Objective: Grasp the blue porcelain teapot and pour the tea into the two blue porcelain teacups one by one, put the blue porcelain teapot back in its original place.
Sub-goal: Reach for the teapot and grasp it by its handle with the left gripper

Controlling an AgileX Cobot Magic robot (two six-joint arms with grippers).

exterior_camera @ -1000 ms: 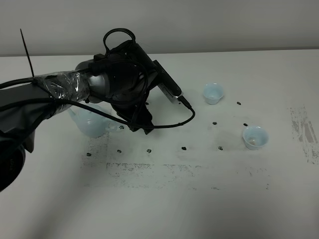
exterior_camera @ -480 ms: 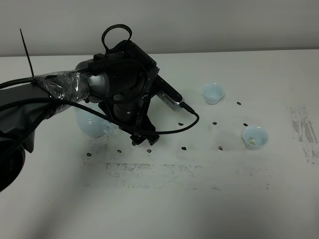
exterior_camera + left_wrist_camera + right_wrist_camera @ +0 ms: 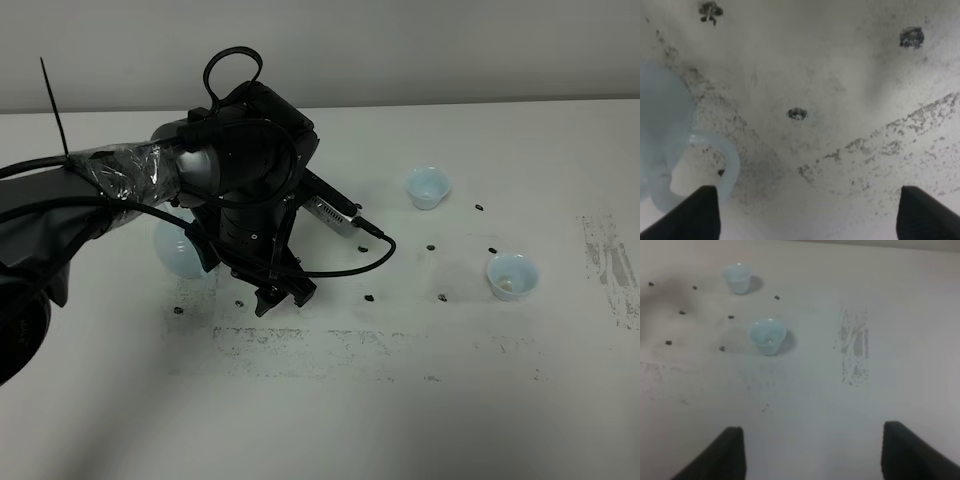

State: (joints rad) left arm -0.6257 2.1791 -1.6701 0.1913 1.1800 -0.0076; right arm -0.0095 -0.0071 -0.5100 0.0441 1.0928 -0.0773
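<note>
**Exterior high.** Left tool [image 3: 279, 297] points down, low over the table [image 3: 400, 400]. The teapot [image 3: 176, 250] stands on the table just behind the tool and is mostly hidden under the arm. Both cups are well apart from this tool and upright. The far cup [image 3: 428, 187] looks pale inside. The near cup [image 3: 513, 275] shows a faint brownish patch, possibly tea, but I can't be sure.

**Left wrist.** Left tool [image 3: 810, 212] has its fingers set wide apart, with only bare table between them. The teapot body [image 3: 660, 125] sits off to one side. Its handle [image 3: 731, 162] loops just beside one finger [image 3: 702, 212], outside the gap, and is not clamped.

**Right wrist.** Right tool [image 3: 812, 450] is also spread and empty, hanging above the table. Both cups lie ahead of it. The near cup [image 3: 767, 336] is closer and the far cup [image 3: 737, 277] is beyond. Their fill is too blurred to read.

**Progress (judgement).** The teapot is down and unheld. Either the grasp is yet to come, or the pot is already set back. If the brown patch is tea, at least one pour is done. The far cup's pour is unconfirmed.
</note>
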